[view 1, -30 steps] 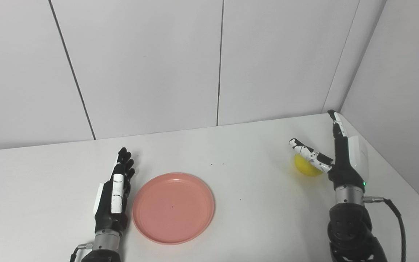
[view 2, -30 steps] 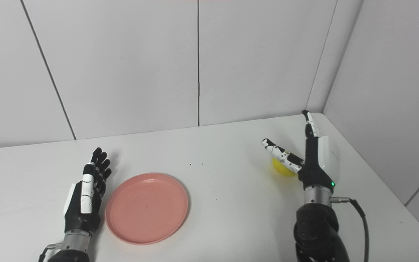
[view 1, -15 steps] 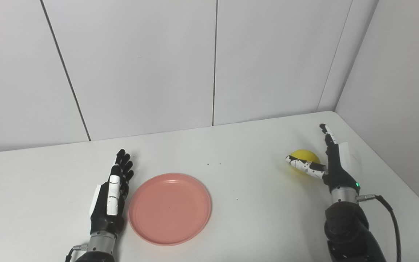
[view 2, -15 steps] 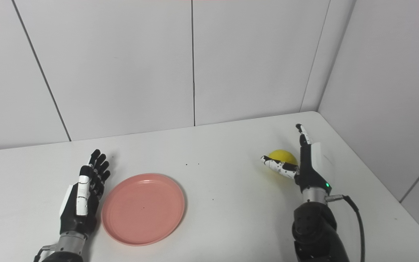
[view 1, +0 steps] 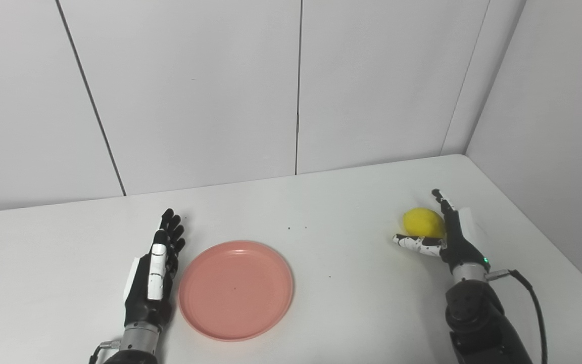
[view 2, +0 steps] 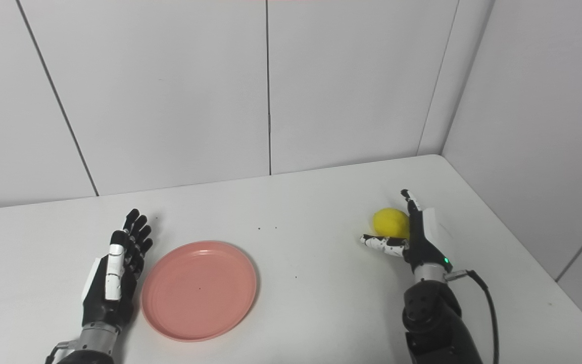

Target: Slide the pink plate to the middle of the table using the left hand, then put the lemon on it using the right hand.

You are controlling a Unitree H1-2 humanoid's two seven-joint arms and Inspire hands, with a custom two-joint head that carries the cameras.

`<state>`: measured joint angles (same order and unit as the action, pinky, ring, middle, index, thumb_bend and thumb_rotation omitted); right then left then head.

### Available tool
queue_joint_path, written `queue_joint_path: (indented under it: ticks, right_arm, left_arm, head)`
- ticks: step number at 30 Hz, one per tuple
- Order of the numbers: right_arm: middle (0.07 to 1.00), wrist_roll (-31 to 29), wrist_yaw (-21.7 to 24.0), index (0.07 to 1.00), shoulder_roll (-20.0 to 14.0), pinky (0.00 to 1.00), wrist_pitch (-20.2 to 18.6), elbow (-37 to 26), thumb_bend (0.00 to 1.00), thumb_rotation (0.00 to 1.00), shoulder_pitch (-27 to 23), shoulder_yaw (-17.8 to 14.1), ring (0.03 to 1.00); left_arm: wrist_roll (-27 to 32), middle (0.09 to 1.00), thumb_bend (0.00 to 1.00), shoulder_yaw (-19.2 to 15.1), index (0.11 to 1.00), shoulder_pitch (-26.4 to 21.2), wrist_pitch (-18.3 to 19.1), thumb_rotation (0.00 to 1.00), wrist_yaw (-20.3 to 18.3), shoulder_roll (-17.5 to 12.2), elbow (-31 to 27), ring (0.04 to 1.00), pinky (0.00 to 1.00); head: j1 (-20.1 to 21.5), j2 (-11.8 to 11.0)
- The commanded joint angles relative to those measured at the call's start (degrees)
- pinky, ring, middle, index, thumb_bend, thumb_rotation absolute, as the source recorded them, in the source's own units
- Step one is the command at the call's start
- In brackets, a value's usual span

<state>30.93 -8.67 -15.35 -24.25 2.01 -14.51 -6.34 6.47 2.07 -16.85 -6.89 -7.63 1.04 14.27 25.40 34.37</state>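
Note:
The pink plate (view 1: 236, 289) lies flat on the white table (view 1: 321, 212), left of the table's middle. My left hand (view 1: 153, 275) rests just beside its left rim, fingers straight and apart, holding nothing. The yellow lemon (view 1: 423, 222) sits on the table at the right. My right hand (view 1: 447, 238) is low beside it, open: the thumb reaches across the lemon's near side and the fingers stand along its right side, not closed on it.
White wall panels rise behind the table and along its right side, meeting at the far right corner (view 1: 465, 154). A black cable (view 1: 528, 298) trails from my right wrist. Small dark specks (view 1: 296, 227) dot the tabletop.
My right hand has dropped from above the lemon down to table level beside it, thumb now in front of it. The camera shifted a little. Left hand and plate stayed put.

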Motion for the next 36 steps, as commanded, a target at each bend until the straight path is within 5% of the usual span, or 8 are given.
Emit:
queue_joint_path:
  ticks: [1,8,9,13,15,22,28,36]
  right_arm:
    - [0.894,0.61,-1.19,0.885,-1.57,0.76,0.1,-0.06,0.89,0.21,-2.88,0.05,0.865]
    - [0.864,0.54,-2.01,0.845,-1.56,0.7,-0.56,3.94,0.84,0.17,-4.44,0.92,0.824]
    - [0.802,0.38,-2.06,0.832,-1.54,0.57,-0.57,4.05,0.83,0.16,-4.51,0.93,0.719]
    - [0.7,1.05,-2.32,0.8,-1.95,0.41,-0.89,4.76,0.8,0.12,-4.85,1.59,0.569]
    - [0.527,1.93,-2.65,0.776,-2.25,0.24,-1.31,5.17,0.62,0.02,-4.98,2.15,0.369]
    - [0.482,3.81,-5.26,0.523,-2.5,0.23,-1.3,6.01,0.53,0.0,-4.92,3.15,0.323]
    - [0.478,3.56,-4.79,0.51,-2.71,0.31,-1.63,4.7,0.52,0.0,-4.3,2.97,0.43]
    - [0.446,3.92,-8.3,0.515,-1.08,0.19,-0.22,1.75,0.52,0.0,-3.71,2.34,0.445]
  left_arm:
    - [0.62,1.0,0.62,-0.4,1.0,1.64,0.26,1.0,-0.6,-0.79,0.23,1.0,1.0]
    - [0.37,1.0,0.62,-0.37,1.0,1.81,0.94,1.0,-0.86,-0.8,-0.37,1.0,1.0]
    - [0.31,1.0,0.62,-0.36,1.0,1.86,1.09,1.0,-0.84,-0.8,-0.55,1.0,1.0]
    - [0.11,1.0,0.62,-0.43,1.0,1.96,1.15,1.0,-0.55,-0.67,-0.77,1.0,1.0]
    - [0.15,1.0,0.62,-0.44,1.0,1.99,1.16,1.0,-0.53,-0.57,-0.85,0.999,1.0]
    - [-0.01,1.0,0.61,-0.47,1.0,1.93,0.48,1.0,-0.29,-0.31,-0.5,0.996,1.0]
    - [-0.27,1.0,0.63,-0.48,1.0,1.99,0.85,1.0,0.1,-0.1,-0.72,0.992,1.0]
    - [-0.12,0.989,0.63,-0.76,0.984,2.03,0.62,1.0,0.89,0.72,-0.72,0.977,0.99]
  head:
    - [-0.01,-0.04]
    - [-0.35,0.22]
    - [-0.35,0.22]
    - [-0.38,0.38]
    - [-0.46,0.5]
    - [-0.74,0.54]
    - [-1.02,0.45]
    - [-2.07,0.71]
